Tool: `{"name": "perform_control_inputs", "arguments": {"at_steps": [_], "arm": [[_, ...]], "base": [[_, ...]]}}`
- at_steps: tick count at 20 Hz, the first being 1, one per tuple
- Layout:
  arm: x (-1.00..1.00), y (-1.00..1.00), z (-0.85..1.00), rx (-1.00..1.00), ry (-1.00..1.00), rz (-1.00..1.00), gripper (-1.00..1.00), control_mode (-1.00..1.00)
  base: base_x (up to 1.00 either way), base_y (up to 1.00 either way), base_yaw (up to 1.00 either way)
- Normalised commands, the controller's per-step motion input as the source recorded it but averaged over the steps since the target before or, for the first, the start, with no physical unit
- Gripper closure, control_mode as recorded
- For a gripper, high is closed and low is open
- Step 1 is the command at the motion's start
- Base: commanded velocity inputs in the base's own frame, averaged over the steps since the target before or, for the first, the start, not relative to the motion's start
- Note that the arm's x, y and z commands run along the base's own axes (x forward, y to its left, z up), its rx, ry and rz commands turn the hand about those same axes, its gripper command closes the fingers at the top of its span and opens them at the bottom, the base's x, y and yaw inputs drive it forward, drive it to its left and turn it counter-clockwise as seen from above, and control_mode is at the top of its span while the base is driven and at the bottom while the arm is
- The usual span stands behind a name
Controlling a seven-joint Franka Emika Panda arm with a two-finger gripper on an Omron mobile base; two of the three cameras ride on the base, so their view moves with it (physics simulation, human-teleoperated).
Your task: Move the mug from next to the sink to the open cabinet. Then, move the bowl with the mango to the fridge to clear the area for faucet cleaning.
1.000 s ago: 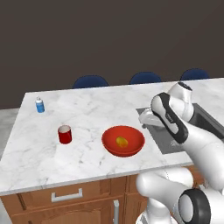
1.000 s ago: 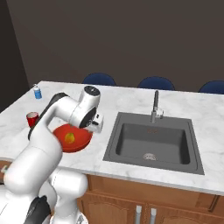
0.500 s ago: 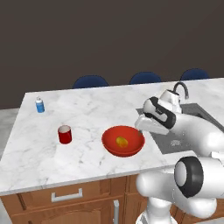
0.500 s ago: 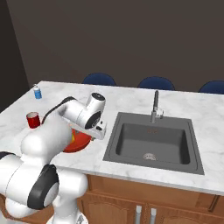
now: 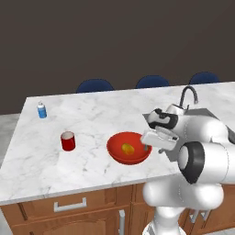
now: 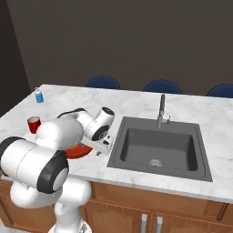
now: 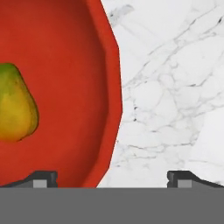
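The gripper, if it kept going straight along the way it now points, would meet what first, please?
Probably the near rim of the bowl, which runs between the open jaws of the gripper; depth is unclear.

- Left base view looks forward and down from behind the arm's left side, at middle distance, over the white marble surface (image 5: 92, 124); the wide red-orange round bowl (image 5: 130, 148) sits near centre frame.
- Right base view faces the same surface (image 6: 136, 107) from behind the arm's right side, with the dark grey rectangular sink (image 6: 157, 148) in the middle and the bowl (image 6: 77, 151) partly hidden behind the arm.
- Both base views share the bowl, the small glossy red mug (image 5: 68, 141) and the blue chair backs beyond.
- Hand view sits very close above the bowl's rim (image 7: 107, 92), looking down along the fingers (image 7: 42, 177), marble alongside.
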Motion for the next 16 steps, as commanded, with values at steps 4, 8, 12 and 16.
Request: {"name": "perform_control_inputs", "arguments": {"at_steps": [4,8,12,16], "arm": [[0.13,0.12,-0.32,0.06,0.00,0.00,1.00,-1.00],[0.17,0.08,-0.20,0.02,0.00,0.00,1.00,-1.00],[0.10,0.00,-0.16,0.01,0.00,0.00,1.00,-1.00],[0.01,0.00,-0.03,0.00,0.00,0.00,1.00,-1.00]], "base": [[0.00,0.00,0.00],[0.00,0.00,0.00],[0.00,0.00,0.00],[0.00,0.00,0.00]]}}
